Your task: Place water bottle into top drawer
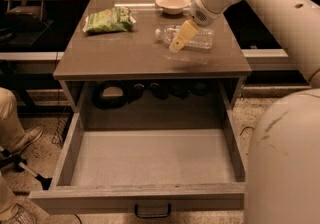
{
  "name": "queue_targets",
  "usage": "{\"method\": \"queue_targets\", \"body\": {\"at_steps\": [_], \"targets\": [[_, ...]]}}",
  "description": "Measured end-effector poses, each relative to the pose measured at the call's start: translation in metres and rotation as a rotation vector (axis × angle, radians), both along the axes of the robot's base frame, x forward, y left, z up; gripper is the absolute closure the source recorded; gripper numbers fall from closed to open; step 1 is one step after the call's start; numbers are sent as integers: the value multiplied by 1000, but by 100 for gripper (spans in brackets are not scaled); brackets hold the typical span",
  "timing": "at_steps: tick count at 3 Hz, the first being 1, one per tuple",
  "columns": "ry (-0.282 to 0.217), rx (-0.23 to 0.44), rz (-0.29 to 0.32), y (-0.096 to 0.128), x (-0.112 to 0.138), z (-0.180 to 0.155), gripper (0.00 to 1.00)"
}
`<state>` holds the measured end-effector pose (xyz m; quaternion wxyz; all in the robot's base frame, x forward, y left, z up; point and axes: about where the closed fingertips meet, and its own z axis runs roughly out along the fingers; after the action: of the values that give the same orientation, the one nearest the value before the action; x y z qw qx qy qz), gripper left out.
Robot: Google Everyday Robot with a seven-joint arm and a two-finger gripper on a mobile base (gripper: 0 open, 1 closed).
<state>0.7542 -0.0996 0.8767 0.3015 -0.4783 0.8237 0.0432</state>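
The water bottle (pixel 199 38) lies on its side on the brown countertop (pixel 130 55), white cap pointing left, near the back right. My gripper (pixel 181 37) hangs from the pale arm that comes in from the upper right. It is right over the bottle's middle, and its yellowish tip covers part of the bottle. The top drawer (pixel 150 160) is pulled fully out below the counter. Its pale flat bottom holds nothing, and its dark handle (pixel 152 212) shows at the front edge.
A green snack bag (pixel 110 20) lies at the counter's back left. A white bowl (pixel 172 3) stands at the back, just left of my arm. Dark objects (pixel 112 95) sit behind the drawer. My own pale body (pixel 285 168) fills the lower right. A person's leg (pixel 10 118) is at the left.
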Motion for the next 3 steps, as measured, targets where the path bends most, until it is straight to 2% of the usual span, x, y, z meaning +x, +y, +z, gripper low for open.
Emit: {"method": "queue_targets", "body": {"at_steps": [2, 3], "targets": [[45, -75, 37, 28, 17, -26, 0], [67, -65, 48, 33, 21, -34, 18]]}}
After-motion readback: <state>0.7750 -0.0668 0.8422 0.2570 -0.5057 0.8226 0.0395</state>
